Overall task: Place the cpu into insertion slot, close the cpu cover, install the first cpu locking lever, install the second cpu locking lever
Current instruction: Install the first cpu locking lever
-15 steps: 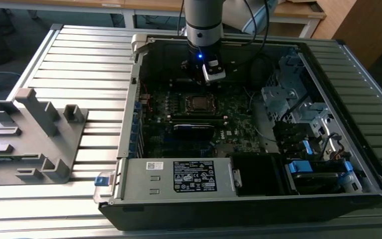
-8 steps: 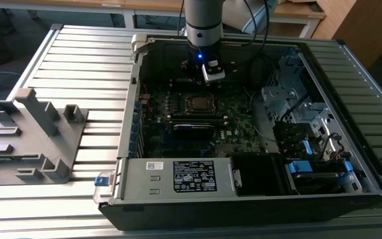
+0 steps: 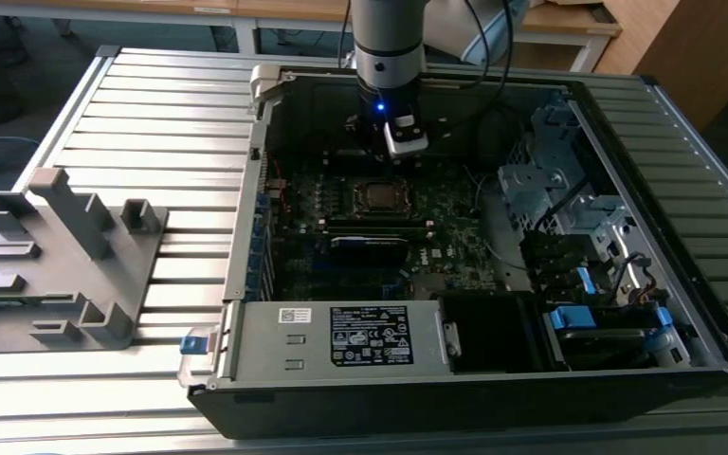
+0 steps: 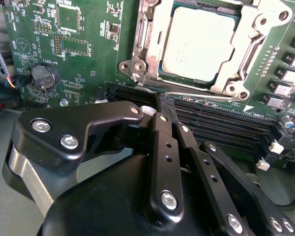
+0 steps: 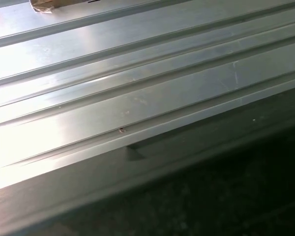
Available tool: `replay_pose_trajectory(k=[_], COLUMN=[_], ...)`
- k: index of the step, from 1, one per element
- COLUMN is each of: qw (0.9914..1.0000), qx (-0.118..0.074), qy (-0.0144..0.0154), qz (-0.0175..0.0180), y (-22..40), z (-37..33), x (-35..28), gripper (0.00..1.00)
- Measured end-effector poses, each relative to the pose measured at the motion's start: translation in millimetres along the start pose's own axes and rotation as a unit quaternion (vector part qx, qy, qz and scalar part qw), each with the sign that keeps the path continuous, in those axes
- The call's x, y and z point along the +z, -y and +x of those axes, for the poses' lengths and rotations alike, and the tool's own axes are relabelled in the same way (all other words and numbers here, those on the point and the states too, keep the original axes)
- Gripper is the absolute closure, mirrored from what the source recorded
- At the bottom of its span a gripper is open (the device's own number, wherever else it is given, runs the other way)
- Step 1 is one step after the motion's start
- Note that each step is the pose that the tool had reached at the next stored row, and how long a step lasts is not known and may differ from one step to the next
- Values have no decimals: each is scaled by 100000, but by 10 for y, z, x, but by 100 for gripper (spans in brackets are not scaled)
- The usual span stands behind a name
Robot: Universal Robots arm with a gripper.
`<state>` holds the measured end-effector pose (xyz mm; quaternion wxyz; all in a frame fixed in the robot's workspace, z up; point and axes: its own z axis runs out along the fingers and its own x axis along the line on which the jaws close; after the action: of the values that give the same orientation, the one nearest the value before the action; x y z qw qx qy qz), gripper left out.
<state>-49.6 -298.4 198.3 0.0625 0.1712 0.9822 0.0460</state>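
The cpu (image 4: 196, 44), a flat square chip with a dull silver top, lies in the insertion slot (image 3: 377, 194) on the green motherboard inside the open computer case. The cpu cover (image 4: 150, 44), a thin metal frame, lies flat around the chip. A thin wire locking lever (image 4: 196, 93) runs along the socket edge nearest my gripper. My gripper (image 4: 163, 104) has its black fingers pressed together, with the tips right at that lever's end; I cannot tell whether they touch it. In the exterior view the gripper (image 3: 396, 156) hangs just behind the slot.
Black memory slots (image 4: 226, 123) lie between the gripper and the socket. A labelled grey power-supply box (image 3: 338, 336) fills the case front, and drive cages (image 3: 554, 190) stand at the exterior view's right. A grey fixture (image 3: 54, 256) sits on the ribbed table (image 5: 137, 73).
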Motion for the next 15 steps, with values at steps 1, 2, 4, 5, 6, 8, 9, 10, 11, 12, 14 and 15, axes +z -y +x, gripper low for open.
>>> replay_pose_trajectory(k=[1, 2, 4, 5, 6, 8, 9, 10, 11, 12, 14, 15], qw=[99999, 99998, 99991, 99988, 99986, 99986, 99985, 99984, 99983, 99982, 99979, 99978], qx=[337, 660, 1314, 1523, 1622, 1650, 1679, 1723, 1783, 1853, 1981, 2042], qy=[42, 81, 162, 189, 203, 211, 220, 229, 243, 257, 286, 299], qz=[46, 91, 194, 227, 251, 267, 283, 300, 314, 334, 402, 451], y=[0, 0, 0, 0, 0, 0, 0, 0, 0, 0, 2, 2], z=[0, 0, 0, 0, 0, 0, 0, 0, 0, 0, 1, 1], x=[0, 0, 0, 0, 0, 0, 1, 2, 5, 8, 12, 13], gripper=[90, 90, 90, 90, 90, 90, 90, 90, 90, 90, 90, 90])
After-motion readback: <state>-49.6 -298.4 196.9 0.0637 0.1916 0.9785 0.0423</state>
